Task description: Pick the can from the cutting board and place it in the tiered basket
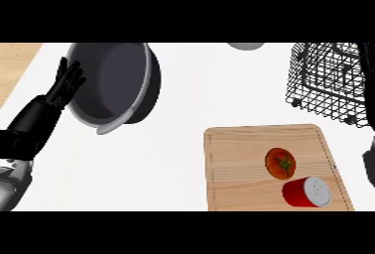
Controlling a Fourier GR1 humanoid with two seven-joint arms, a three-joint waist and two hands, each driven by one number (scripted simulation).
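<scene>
On the cutting board [249, 144], near its lower right corner, the red can [307, 192] lies just beside a tomato [281, 163] — a careless reach could knock either. Open counter separates board and tiered basket [330, 82] at upper right. Left hand [67, 79] is open, fingers straight, against the grey pan [113, 84] — right hand unseen.
</scene>
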